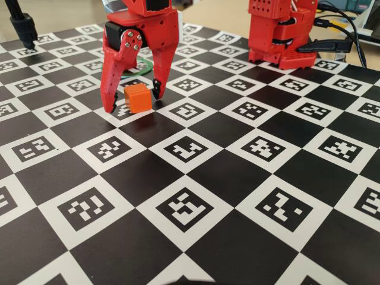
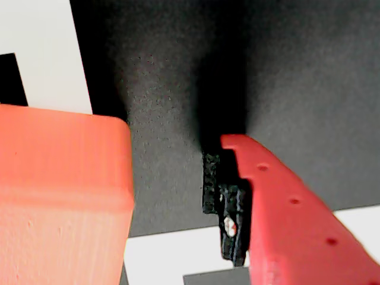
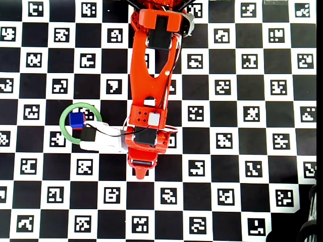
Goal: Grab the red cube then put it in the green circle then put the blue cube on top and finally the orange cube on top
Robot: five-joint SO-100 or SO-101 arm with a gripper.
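Fixed view: pincer spread wide, tips down at checkered worktop; orange cube between fingers, resting on worktop, no finger visibly touching. Green circle just behind cube, mostly hidden.

Wrist view: orange cube large at left, red finger right of cube, gap between.

Overhead view: blue cube inside green circle, left of arm. Orange cube hidden under arm; red cube just visible beneath blue cube.

low front view; close wrist view; top-down overhead
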